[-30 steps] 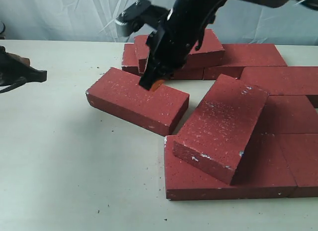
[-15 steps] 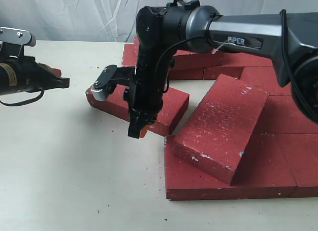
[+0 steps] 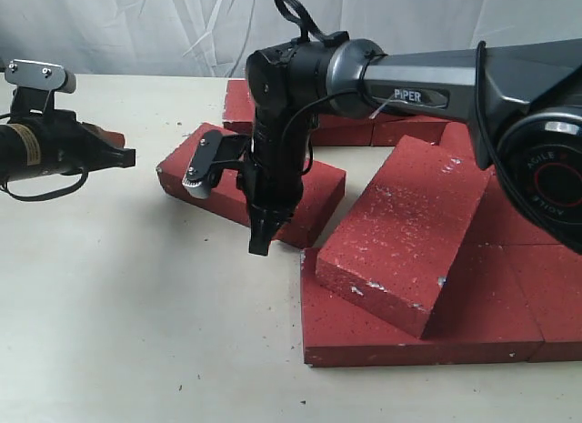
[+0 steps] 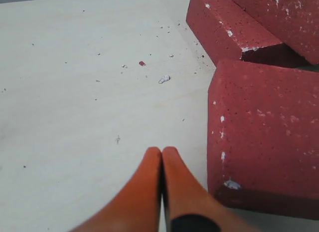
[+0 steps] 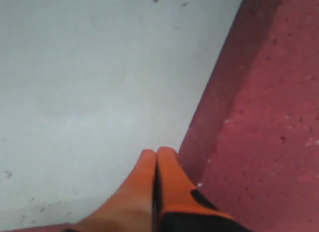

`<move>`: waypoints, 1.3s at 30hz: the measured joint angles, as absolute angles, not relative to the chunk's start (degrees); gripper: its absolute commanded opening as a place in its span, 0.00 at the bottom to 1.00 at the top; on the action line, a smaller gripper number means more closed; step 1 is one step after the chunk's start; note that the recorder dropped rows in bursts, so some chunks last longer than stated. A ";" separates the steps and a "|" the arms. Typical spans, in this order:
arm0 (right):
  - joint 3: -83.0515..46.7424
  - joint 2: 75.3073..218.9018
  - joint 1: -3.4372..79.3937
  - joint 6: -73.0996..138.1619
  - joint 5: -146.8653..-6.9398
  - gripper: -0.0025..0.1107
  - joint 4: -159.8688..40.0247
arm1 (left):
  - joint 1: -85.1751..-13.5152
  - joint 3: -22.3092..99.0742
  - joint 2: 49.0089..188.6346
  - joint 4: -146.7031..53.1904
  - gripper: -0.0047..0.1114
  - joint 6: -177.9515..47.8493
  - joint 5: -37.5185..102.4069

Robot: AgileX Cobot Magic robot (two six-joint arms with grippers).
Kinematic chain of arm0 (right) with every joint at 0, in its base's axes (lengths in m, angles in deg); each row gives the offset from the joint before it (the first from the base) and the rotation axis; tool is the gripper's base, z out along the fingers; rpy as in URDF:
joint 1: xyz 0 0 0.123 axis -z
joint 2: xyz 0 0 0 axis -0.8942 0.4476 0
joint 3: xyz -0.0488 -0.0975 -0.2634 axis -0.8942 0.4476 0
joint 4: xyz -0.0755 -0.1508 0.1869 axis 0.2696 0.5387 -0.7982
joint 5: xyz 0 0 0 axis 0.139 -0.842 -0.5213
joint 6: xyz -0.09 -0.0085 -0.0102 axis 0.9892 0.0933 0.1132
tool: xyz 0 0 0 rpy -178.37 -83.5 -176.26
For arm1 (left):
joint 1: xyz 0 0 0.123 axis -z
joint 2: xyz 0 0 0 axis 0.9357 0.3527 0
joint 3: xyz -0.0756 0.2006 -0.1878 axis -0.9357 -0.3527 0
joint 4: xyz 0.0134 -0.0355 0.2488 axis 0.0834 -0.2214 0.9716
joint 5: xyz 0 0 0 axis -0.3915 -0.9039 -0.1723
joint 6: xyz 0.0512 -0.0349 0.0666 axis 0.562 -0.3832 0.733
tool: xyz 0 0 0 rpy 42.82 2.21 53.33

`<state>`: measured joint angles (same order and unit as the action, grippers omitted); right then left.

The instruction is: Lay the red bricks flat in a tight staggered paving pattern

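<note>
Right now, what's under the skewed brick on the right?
The skewed brick lies on flat-laid bricks, and the front one's near edge and left corner show. Whether brick or table sits beneath its far end is covered by the brick itself.

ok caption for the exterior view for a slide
Right gripper, shut, points down beside the near edge of a loose red brick while a tilted brick rests across the laid bricks.

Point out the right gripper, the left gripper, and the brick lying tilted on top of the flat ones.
right gripper [image 3: 259,246], exterior view, at its shut fingertips.
left gripper [image 3: 127,155], exterior view, at its fingertips.
tilted brick [image 3: 405,227], exterior view, middle of its top face.
</note>
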<state>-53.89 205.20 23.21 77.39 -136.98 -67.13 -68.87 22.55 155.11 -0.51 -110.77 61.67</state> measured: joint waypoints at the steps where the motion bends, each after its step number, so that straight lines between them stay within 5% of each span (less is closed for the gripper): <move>1: -53.89 205.20 23.21 77.27 -135.74 0.01 -66.59 | -68.87 22.55 155.11 -0.41 0.04 -110.77 61.78; 23: -53.89 205.28 23.21 70.57 -126.78 0.01 -45.25 | -68.87 22.55 155.11 0.28 0.04 -111.70 62.72; 39: -53.89 203.85 23.21 67.72 -135.88 0.01 -45.96 | -68.87 25.42 158.76 3.59 0.04 -115.64 60.86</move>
<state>-53.89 203.85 23.21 67.72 -135.88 -45.96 -68.87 25.42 158.76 3.59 -115.64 60.86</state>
